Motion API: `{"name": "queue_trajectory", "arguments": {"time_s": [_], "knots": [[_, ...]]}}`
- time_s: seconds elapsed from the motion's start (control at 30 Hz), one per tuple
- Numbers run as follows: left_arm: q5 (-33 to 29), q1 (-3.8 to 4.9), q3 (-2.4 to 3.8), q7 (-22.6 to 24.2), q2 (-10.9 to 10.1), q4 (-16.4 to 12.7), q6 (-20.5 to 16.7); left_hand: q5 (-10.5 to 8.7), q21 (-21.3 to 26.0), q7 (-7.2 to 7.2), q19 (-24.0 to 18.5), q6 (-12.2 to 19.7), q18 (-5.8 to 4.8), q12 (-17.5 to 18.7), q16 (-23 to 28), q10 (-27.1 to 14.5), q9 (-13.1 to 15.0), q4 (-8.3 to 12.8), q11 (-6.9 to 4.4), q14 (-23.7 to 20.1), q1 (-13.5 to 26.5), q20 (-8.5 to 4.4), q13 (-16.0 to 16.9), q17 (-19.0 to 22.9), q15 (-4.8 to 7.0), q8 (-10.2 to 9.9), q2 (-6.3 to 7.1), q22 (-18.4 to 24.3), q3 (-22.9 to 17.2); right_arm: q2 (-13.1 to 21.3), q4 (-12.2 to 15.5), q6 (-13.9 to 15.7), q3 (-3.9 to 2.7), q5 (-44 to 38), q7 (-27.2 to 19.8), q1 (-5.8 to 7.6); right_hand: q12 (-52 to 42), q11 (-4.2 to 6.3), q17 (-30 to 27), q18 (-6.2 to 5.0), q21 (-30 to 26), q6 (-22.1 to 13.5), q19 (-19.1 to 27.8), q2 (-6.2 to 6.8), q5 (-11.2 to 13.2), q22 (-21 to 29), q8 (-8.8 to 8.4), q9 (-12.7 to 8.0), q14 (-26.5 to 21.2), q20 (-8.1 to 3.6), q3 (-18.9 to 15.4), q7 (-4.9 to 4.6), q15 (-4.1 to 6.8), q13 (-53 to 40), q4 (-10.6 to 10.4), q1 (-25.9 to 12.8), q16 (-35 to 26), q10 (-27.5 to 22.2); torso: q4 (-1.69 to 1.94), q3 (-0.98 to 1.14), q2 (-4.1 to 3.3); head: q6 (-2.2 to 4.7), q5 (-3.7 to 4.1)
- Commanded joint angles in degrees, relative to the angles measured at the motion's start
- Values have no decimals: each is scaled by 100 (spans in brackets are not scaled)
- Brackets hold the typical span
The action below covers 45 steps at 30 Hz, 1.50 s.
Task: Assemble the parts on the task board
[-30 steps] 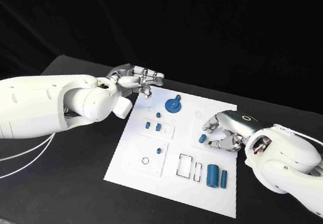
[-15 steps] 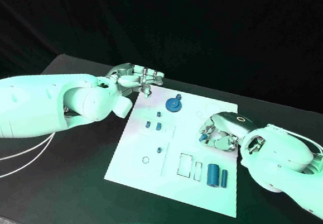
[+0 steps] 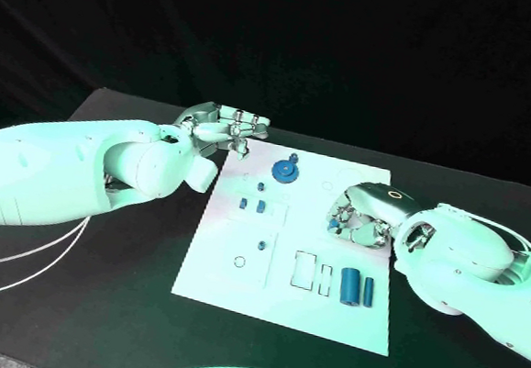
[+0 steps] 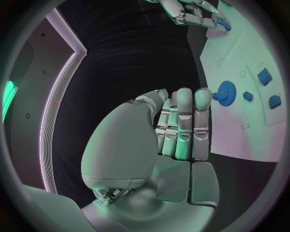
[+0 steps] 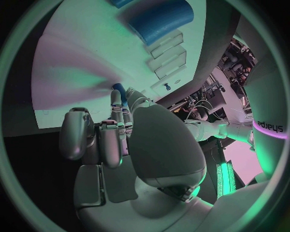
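Note:
The white task board (image 3: 232, 286) lies in the middle of the table. My right hand (image 3: 365, 218) hovers low over its right side and pinches a small blue part (image 3: 335, 223) at its fingertips; that small blue part (image 5: 119, 90) shows by the fingers (image 5: 113, 104) in the right wrist view. My left hand (image 3: 227, 129) hangs at the board's far left corner, holding nothing, its fingers (image 4: 184, 121) side by side. A blue gear (image 3: 288, 170) stands on the board just right of it. Two small blue blocks (image 3: 252, 205) sit mid-board.
A blue cylinder (image 3: 350, 287) and a thinner blue bar (image 3: 368, 292) lie at the board's near right, beside rectangular slots (image 3: 305, 270). Black table (image 3: 105, 282) surrounds the board. The left wrist view has the gear (image 4: 226, 91) and the blocks (image 4: 264, 76).
My right hand has shifted slightly to the left with the small blue part at its fingertips. The left hand has stayed put.

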<state>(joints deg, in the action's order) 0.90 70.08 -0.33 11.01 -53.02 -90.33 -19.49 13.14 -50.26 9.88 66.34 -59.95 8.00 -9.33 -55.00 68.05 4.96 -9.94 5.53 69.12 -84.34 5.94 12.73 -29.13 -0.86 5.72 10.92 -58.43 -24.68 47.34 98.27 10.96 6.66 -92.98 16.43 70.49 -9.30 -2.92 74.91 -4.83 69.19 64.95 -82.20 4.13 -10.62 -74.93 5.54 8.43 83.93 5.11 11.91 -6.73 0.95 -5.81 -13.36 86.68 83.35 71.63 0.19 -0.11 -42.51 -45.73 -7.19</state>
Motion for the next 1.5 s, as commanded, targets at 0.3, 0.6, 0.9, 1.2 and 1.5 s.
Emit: {"name": "queue_trajectory", "arguments": {"time_s": [0.3, 0.6, 0.9, 1.2, 1.5], "knots": [[-9, 4, 4, 28, 4, -7, 49, -1, 33, 3, -13, -8, 110, -43, 25, -39, -9, 40, -19, -24, -32, 13, 2, 12, -2, -5, -53, 12, -7, 44, 132, 349, 0, -269, 123, -14, 77, 17, 278, 77, 31, 117, -28, -31, 14, -625, 49, 71, 364, -58, 251, 15, 57, -8, 59, 113, 40, 89, 3, -1, 3, -18, 13], [-9, 3, 3, 10, 15, 17, 62, -1, 22, 3, -4, -8, 108, -45, 26, -40, -9, 42, -19, -23, -35, 12, 2, 13, -2, -5, -57, 4, -10, 273, 641, 656, -54, -299, 94, 43, 109, 11, 288, 83, 54, 126, -37, 4, -5, -640, 47, 76, 366, -57, 290, 13, 52, -4, 59, 92, 47, 85, 4, -7, 9, -13, -1], [-9, 2, 3, -4, 42, 36, 80, 0, 23, 3, -3, -7, 108, -46, 26, -42, -10, 44, -19, -22, -36, 12, 2, 14, -1, -5, -60, 5, -12, 287, 1268, 892, -95, -155, -3, 79, 145, 16, 288, 91, 99, 147, -54, 59, -61, -668, 43, 86, 366, -59, 370, 16, 54, -4, 80, 80, 50, 116, 3, -2, 3, -42, -75], [-9, -3, 3, 0, 118, 75, 102, -1, 35, 4, -8, -6, 110, -47, 26, -43, -11, 45, -18, -21, -36, 11, 2, 15, -1, -5, -61, 14, -13, -347, 1188, 953, -93, -36, -173, -159, 176, 14, 274, 88, 84, 152, -49, 87, -97, -668, 35, 90, 364, -60, 430, 12, 55, -1, 107, 83, 44, 127, 12, -11, 25, -60, -154], [-9, -4, 1, -13, 172, 99, 119, -1, 35, 4, -8, -6, 110, -47, 26, -43, -11, 45, -18, -21, -36, 11, 2, 15, -1, -5, -61, 14, -13, -890, 780, 945, -61, 20, -355, -599, 193, 11, 268, 85, 64, 149, -42, 97, -117, -663, 28, 91, 363, -60, 462, 8, 54, 1, 121, 80, 42, 130, 4, -13, 23, -125, -286]]}}
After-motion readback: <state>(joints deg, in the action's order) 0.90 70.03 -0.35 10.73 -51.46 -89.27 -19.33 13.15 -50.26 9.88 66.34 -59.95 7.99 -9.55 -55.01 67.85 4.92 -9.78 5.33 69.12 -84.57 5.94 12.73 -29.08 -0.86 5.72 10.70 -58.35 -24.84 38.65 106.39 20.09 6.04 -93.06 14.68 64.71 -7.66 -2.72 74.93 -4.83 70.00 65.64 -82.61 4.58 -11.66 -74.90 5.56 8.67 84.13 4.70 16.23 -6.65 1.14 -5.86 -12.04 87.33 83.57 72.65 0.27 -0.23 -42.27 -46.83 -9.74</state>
